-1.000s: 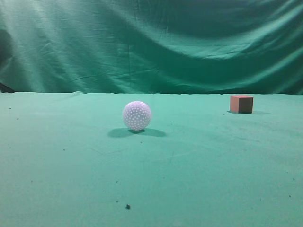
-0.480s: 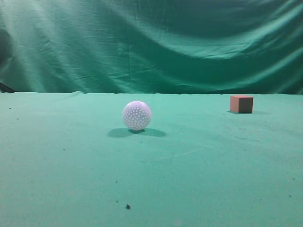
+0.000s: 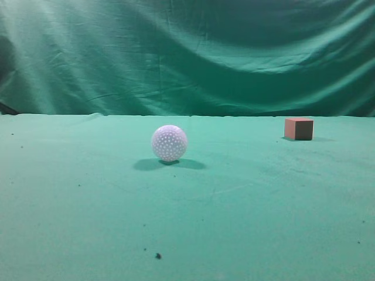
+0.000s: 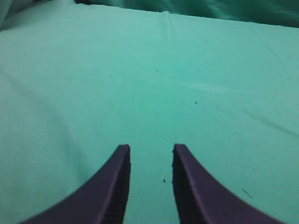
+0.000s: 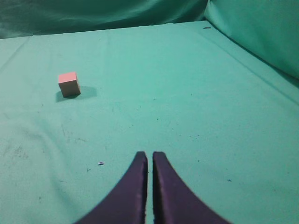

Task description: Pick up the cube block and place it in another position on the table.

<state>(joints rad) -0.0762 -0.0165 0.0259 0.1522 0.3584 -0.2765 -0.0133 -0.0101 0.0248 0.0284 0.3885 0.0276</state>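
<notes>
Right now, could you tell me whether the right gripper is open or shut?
Shut. In the right wrist view the right gripper has its two dark fingers nearly touching, with only a thin slit between them and nothing held.

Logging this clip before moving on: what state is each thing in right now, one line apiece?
cube block: resting flat on the table, not held, apart from the ball.
white ball: sitting on the table, untouched.
left gripper: open, nothing between its fingers.
right gripper: shut, empty, cube ahead to its left.
table: green cloth, a few dark specks.
</notes>
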